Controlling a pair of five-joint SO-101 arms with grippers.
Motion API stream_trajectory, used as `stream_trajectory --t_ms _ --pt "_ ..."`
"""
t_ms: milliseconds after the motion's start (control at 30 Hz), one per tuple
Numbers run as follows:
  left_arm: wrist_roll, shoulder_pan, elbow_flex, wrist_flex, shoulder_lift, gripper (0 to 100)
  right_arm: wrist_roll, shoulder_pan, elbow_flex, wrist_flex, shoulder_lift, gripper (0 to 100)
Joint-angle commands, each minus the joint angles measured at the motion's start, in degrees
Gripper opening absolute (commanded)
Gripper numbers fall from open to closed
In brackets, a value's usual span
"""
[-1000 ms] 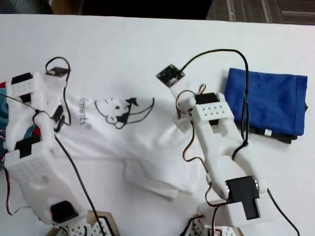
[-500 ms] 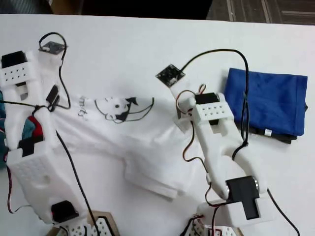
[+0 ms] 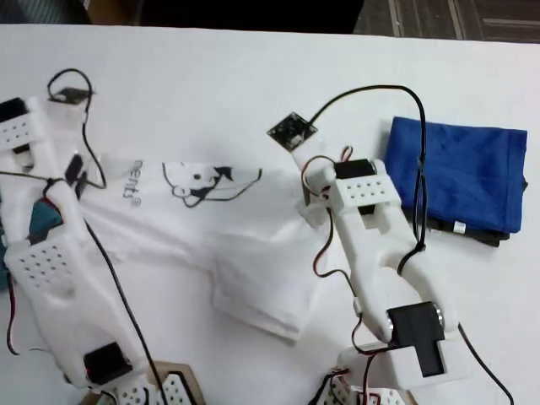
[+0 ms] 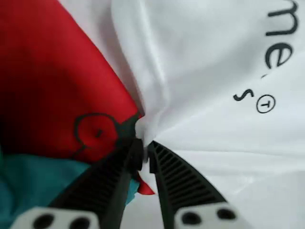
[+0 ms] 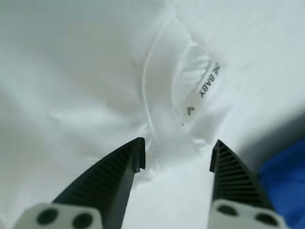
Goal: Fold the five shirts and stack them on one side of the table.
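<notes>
Two folded shirts (image 3: 456, 173) lie stacked, but your left tool (image 4: 143, 157) pinches the unfolded white shirt (image 3: 245, 245), right tool (image 5: 176, 152) wide.

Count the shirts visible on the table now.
5: white printed shirt spread mid-table; folded blue shirt on a folded dark shirt beside the right arm; red and teal shirts beneath the left arm.

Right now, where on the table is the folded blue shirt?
In the high view the blue shirt lies on the right of the table, atop a dark folded garment, beside the right arm.
</notes>
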Motion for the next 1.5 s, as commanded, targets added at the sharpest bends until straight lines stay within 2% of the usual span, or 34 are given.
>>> stream_trajectory --t_ms 0,100,400,500,633,800,900,1133,1333,1400,1467 --pt "-0.6 -1.7 -4.5 1.8 -1.4 15 -5.2 -0.6 -2.5 -2.9 1.0 23.0" --pt "-0.8 -1.7 -4.5 1.8 -2.5 20 -9.2 -2.0 -5.5 -2.9 4.7 23.0" --pt "1.1 1.7 -4.4 1.8 -9.5 20 -9.6 -6.3 -21.0 -0.5 19.0 22.6" --pt "3.3 4.4 1.0 1.8 -13.1 15 -9.6 -4.7 -26.4 1.2 24.7 21.9" --pt "2.7 8.2 16.0 1.5 -15.8 2 -9.6 -1.0 -32.3 5.9 30.2 14.9" --pt "2.5 7.1 30.5 -12.5 -16.0 5 -9.1 1.2 -34.9 15.6 29.8 18.0" --pt "0.4 6.8 34.4 -15.9 -15.9 5 -9.1 0.9 -34.8 20.4 27.3 20.1" --pt "-0.4 6.7 34.7 -15.7 -16.4 5 -5.3 0.9 -36.7 25.1 18.2 20.2" --pt "0.1 7.1 31.4 -9.7 -16.4 5 -8.2 -2.0 -38.9 19.0 15.0 19.9" --pt "0.1 7.0 29.9 -7.0 -16.4 5 -11.5 -4.0 -37.5 15.8 18.4 15.7" --pt "0.1 6.8 29.0 -5.5 -16.4 3 -13.5 -5.8 -37.2 13.6 22.5 7.4"
